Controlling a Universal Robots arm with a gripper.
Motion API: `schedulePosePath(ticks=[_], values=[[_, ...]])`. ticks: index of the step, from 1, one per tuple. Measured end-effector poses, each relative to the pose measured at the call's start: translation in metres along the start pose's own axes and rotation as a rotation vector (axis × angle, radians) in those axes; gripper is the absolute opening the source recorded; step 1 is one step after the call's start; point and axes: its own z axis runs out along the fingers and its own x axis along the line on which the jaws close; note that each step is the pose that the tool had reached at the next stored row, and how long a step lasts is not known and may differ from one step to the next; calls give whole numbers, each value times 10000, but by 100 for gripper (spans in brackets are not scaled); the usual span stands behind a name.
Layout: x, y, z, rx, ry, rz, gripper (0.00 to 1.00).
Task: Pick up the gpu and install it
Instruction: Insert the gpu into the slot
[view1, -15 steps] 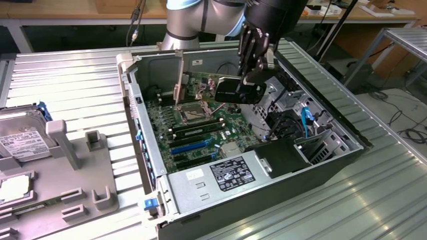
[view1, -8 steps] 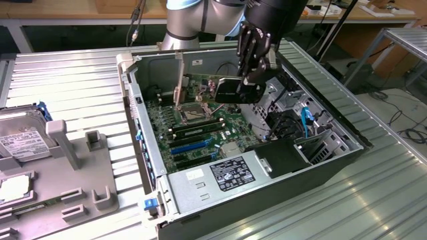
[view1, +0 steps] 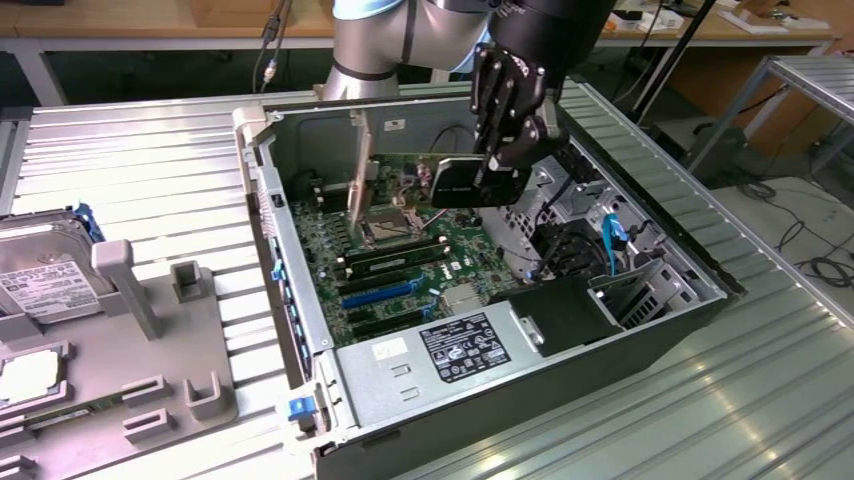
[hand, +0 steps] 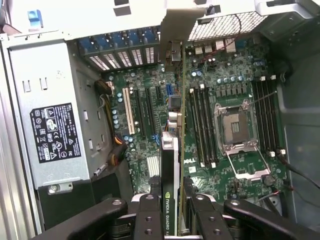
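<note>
gpu (view1: 454, 185) hangs inside the open computer case (view1: 694, 270), which lies on its side on the ribbed metal surface (view1: 160, 150). It is in the grip of the gripper (view1: 505, 165), whose jaws are closed on the card's upper edge, parted only by its thickness. From the exterior view the card stands on edge over the motherboard (view1: 400, 270), probably so that its connector edge faces down toward the slots. I cannot tell whether that edge touches a slot. The card shows a dark face toward the camera, a strip of green board behind it, and a narrow silver bracket (view1: 358, 170) upright at the end nearest the case's rear wall. In the wrist view the gpu (hand: 169, 165) appears edge-on, a thin green-and-dark blade with a printed label near the grip. It is pinched between the black fingers (hand: 149, 215) of the gripper (hand: 172, 220). It runs between the expansion slots (hand: 145, 110) and the memory sticks (hand: 202, 125), pointing toward the rear vents (hand: 125, 55), likely for alignment.
</note>
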Motion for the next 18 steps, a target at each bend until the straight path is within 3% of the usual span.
schedulePosePath(ticks=[18], values=[[0, 0, 0, -23, 57, -1596, 27]])
